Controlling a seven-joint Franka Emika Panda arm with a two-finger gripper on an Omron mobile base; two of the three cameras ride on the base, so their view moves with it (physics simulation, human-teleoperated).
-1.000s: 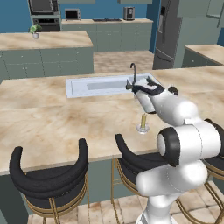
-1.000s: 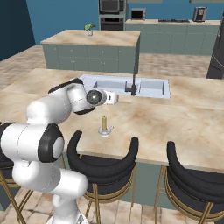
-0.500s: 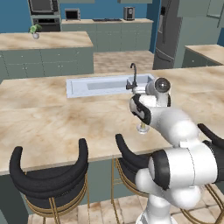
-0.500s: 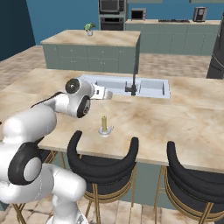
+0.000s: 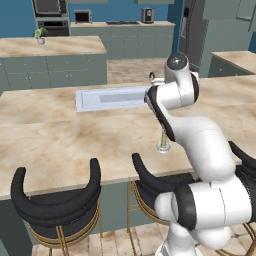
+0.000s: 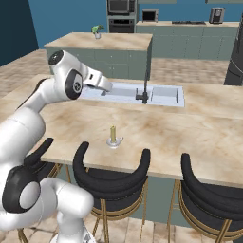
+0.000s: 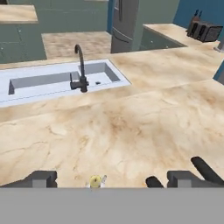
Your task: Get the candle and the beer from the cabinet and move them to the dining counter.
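The candle [image 6: 113, 136] is a short pale-yellow stick in a small round dish holder. It stands upright on the dining counter [image 6: 190, 137] near the front edge, in front of the sink. The left base view shows the candle [image 5: 163, 140] partly behind my arm on the dining counter [image 5: 70, 142]. My gripper [image 6: 109, 88] hangs above the counter, up and to the left of the candle, clear of it. Seen from the hand, the gripper [image 7: 112, 179] is open and holds nothing, with the candle [image 7: 95, 181] low between the fingertips [image 7: 41, 178]. The beer and the cabinet are out of view.
An inset steel sink [image 6: 163, 95] with a black faucet [image 6: 144, 88] lies behind the candle. Black-backed stools [image 6: 111, 178] line the near edge. A second island with a small plant [image 6: 97, 30] stands beyond. A dark toaster [image 7: 203, 29] sits on a far counter.
My arm has swung up and drawn back from the candle, lifting the open hand away from the faucet area. The candle stays put on the counter.
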